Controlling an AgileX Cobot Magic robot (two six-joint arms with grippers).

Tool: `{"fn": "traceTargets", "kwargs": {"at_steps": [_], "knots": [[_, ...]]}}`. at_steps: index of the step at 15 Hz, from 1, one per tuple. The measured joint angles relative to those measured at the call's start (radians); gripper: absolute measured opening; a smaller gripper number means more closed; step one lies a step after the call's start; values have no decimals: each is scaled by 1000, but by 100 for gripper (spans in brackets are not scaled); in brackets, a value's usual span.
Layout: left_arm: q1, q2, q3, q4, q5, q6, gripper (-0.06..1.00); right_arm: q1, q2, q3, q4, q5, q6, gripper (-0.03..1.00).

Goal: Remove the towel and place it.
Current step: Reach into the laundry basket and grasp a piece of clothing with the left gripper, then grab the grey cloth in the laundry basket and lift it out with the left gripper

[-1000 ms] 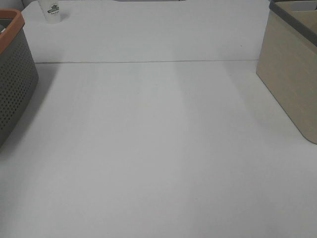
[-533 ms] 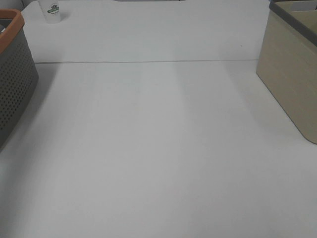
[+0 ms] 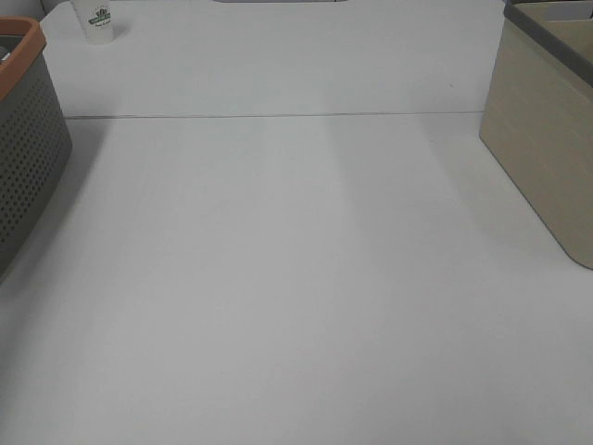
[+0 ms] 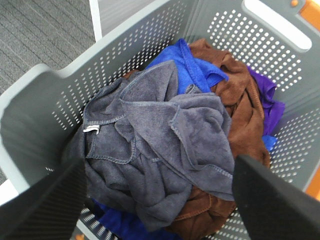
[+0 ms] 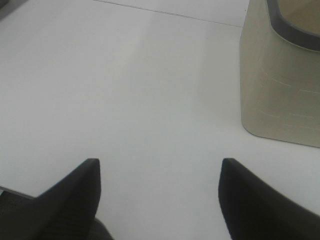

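The dark charcoal-grey towel (image 4: 160, 145) lies crumpled on top of a pile of cloths inside the grey perforated basket (image 4: 140, 35), its small white tag (image 4: 91, 129) showing at one corner. Brown (image 4: 235, 95), blue (image 4: 182, 62) and purple (image 4: 267, 100) cloths lie under and beside it. My left gripper (image 4: 157, 200) is open above the basket, one finger on each side of the towel, not touching it. My right gripper (image 5: 157, 200) is open and empty over bare white table. Neither gripper shows in the exterior high view.
The grey basket with its orange rim (image 3: 23, 139) stands at the table's left edge. A beige bin with a dark rim (image 3: 547, 130) stands at the right and shows in the right wrist view (image 5: 280, 75). A white paper cup (image 3: 97, 20) stands at the back left.
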Motion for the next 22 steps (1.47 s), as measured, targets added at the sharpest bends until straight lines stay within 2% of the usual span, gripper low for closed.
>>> {"fn": "traceTargets", "kwargs": {"at_steps": [4, 7, 10, 13, 14, 15, 17, 19, 22], "knots": [[69, 112, 0, -56, -43, 21, 72, 0, 0, 0, 0, 0, 0, 67], [71, 212, 0, -107, -158, 14, 72, 0, 0, 0, 0, 0, 0, 67], [71, 336, -1, -198, -282, 12, 72, 0, 0, 0, 0, 0, 0, 67], [71, 421, -1, -228, -352, 12, 69, 0, 0, 0, 0, 0, 0, 67], [71, 436, -1, -231, -361, 12, 64, 0, 0, 0, 0, 0, 0, 67], [71, 441, -1, -230, -370, 11, 53, 0, 0, 0, 0, 0, 1, 67], [71, 438, -1, -212, -413, 11, 18, 0, 0, 0, 0, 0, 3, 67], [71, 425, -1, -202, -438, 11, 2, 0, 0, 0, -1, 0, 6, 67], [68, 362, -1, -189, -487, 6, 0, 0, 0, 0, -2, 0, 9, 67]]}}
